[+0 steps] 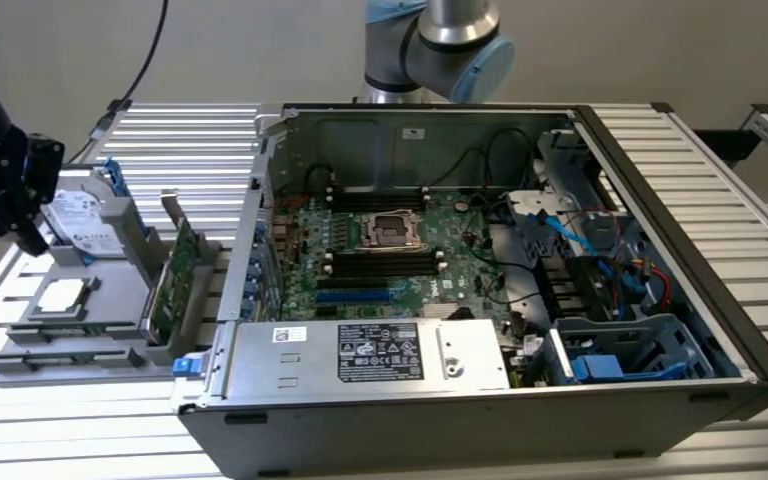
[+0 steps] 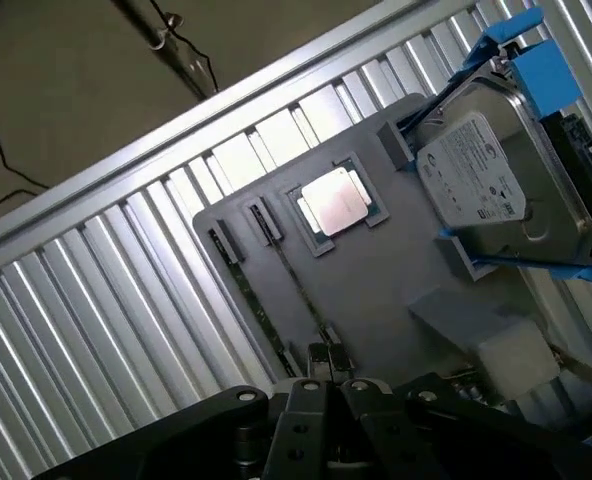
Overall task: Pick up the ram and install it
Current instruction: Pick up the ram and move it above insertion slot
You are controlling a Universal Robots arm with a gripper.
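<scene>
My gripper (image 1: 17, 222) hangs above the near end of a grey tray (image 1: 37, 365) at the exterior view's left. Its black fingers (image 2: 326, 358) are shut with nothing between them. Two thin dark ram sticks (image 2: 251, 300) (image 2: 296, 280) stand on edge in the tray's long slots, just beyond my fingertips and apart from them. The open computer case (image 1: 491, 420) sits to the exterior view's right, with black motherboard slots (image 1: 381, 263) beside the processor socket (image 1: 394, 228).
The tray also holds a silver hard drive with blue rails (image 2: 476, 185), a square processor chip (image 2: 334, 200) and an upright green card with a metal bracket (image 1: 171, 280). The ribbed metal table (image 1: 77, 440) lies all around. Cables and a blue drive cage (image 1: 618, 350) crowd the case's right side.
</scene>
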